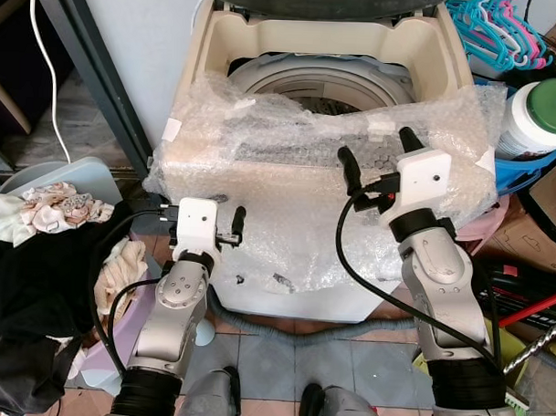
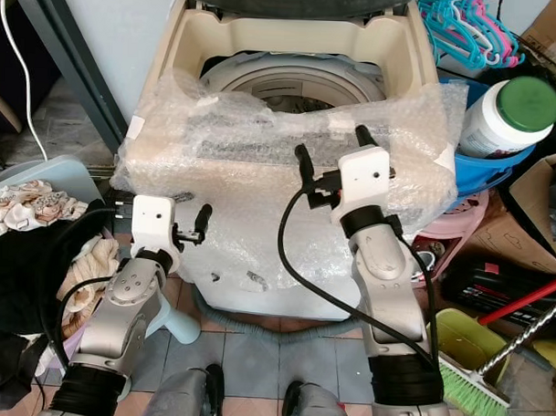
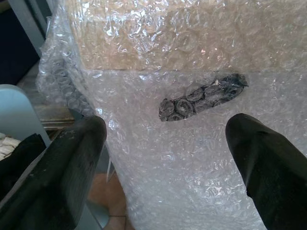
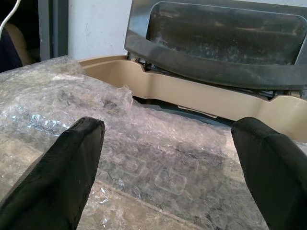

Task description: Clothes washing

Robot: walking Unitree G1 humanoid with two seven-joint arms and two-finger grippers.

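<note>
A cream top-loading washing machine (image 1: 224,42) stands straight ahead with its dark lid (image 4: 216,43) up and the drum (image 1: 328,89) showing. Bubble wrap (image 1: 288,181) covers its front and front top edge. My right gripper (image 1: 376,146) is raised over that wrapped front edge, open, holding nothing. My left gripper (image 1: 203,213) is lower, facing the wrapped front panel at its left side, also open and holding nothing. A pile of laundry lies to the left: a black garment (image 1: 38,291), a floral cloth (image 1: 54,205) and a cream cloth (image 1: 121,266), heaped on a pale blue basket (image 1: 83,169).
On the right are a blue tub (image 1: 526,171) with a green-capped white bottle (image 1: 541,117), coloured hangers (image 1: 499,29), a cardboard box (image 1: 533,231) and a silver-handled broom (image 2: 521,303). A dark metal post (image 1: 100,74) and a white cable (image 1: 45,63) are at left. A grey hose (image 1: 283,327) crosses the tiled floor.
</note>
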